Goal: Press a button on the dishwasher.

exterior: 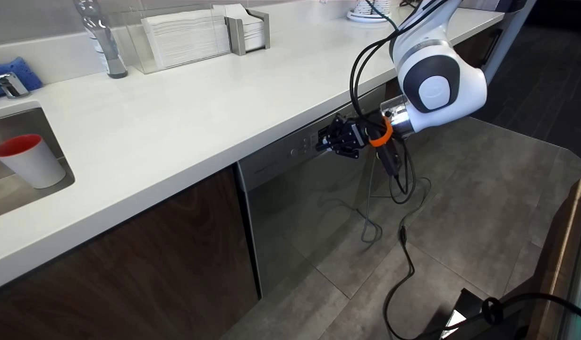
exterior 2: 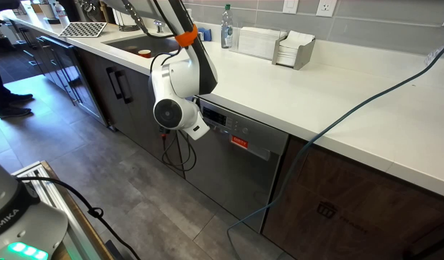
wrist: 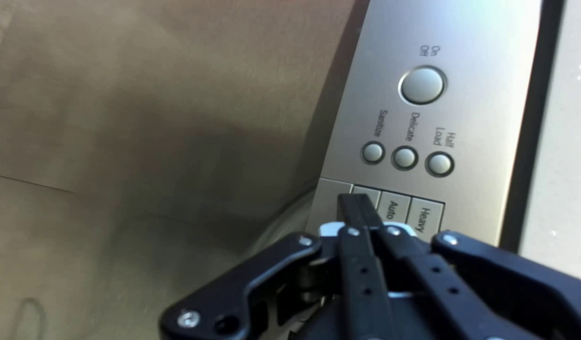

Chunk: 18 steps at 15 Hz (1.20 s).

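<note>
The dishwasher [exterior: 290, 208] is a grey metal front under the counter; it also shows in an exterior view [exterior 2: 225, 169] with a dark display [exterior 2: 214, 115] and a red DIRTY label [exterior 2: 239, 142]. In the wrist view its control panel [wrist: 465, 108] has a large round On/Off button [wrist: 422, 85] and small round buttons for Sanitize [wrist: 372, 152], Delicate [wrist: 405, 157] and Half Load [wrist: 440, 164]. Flat Auto [wrist: 393, 207] and Heavy [wrist: 425, 217] buttons lie below. My gripper [wrist: 356, 197] is shut and empty, its fingertips over the flat button left of Auto, hiding its label. I cannot tell whether they touch.
The white countertop [exterior: 186, 113] overhangs the dishwasher. A sink with a red-lined cup [exterior: 33, 163], a bottle [exterior: 106, 47] and a napkin holder [exterior: 191, 38] are above. Dark wooden cabinets [exterior: 144, 264] flank it. Cables hang by the arm, and a blue cable [exterior 2: 305, 148] crosses in front.
</note>
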### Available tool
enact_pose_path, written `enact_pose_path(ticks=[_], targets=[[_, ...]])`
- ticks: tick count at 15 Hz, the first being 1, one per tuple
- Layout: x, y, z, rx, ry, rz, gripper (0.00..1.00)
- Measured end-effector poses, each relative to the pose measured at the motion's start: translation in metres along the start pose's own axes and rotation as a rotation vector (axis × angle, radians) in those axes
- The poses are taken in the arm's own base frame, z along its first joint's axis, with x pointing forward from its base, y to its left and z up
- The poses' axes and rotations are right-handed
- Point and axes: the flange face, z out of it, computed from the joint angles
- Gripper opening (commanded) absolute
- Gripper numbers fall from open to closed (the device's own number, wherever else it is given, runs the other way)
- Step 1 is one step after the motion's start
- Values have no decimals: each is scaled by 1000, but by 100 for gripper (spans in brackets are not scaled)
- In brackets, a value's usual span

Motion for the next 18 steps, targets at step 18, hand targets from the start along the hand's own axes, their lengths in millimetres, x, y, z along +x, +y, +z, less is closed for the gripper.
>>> enact_pose_path(ticks=[18], targets=[[-1,5,2,35,15,34,0]])
